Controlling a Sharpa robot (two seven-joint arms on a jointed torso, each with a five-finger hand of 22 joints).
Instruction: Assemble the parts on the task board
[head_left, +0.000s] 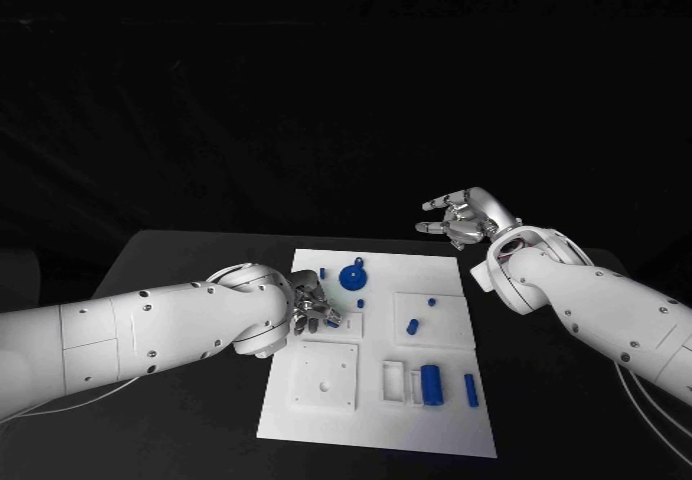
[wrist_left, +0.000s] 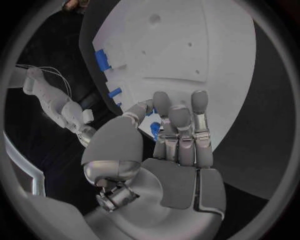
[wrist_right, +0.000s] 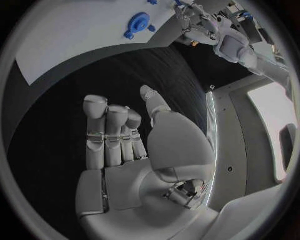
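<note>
The white task board (head_left: 378, 432) lies in the middle of the black table. My left hand (head_left: 306, 303) hovers over the board's left edge. It pinches a small blue part (wrist_left: 154, 131) between thumb and fingers (wrist_left: 178, 120); the same part (head_left: 333, 321) peeks out at the fingertips in the head view. My right hand (head_left: 464, 220) is raised beyond the board's far right corner, fingers apart and palm (wrist_right: 125, 150) empty. A round blue part (head_left: 355, 278) sits near the board's far end. A blue cylinder (head_left: 430, 384) lies in a slot and a thin blue pin (head_left: 472, 390) on the open board at the near right.
A white square block (head_left: 327, 375) stands on the board's near left. Two small blue pieces (head_left: 414, 325) lie on a raised plate at the board's right. Dark table (head_left: 173, 440) surrounds the board on both sides.
</note>
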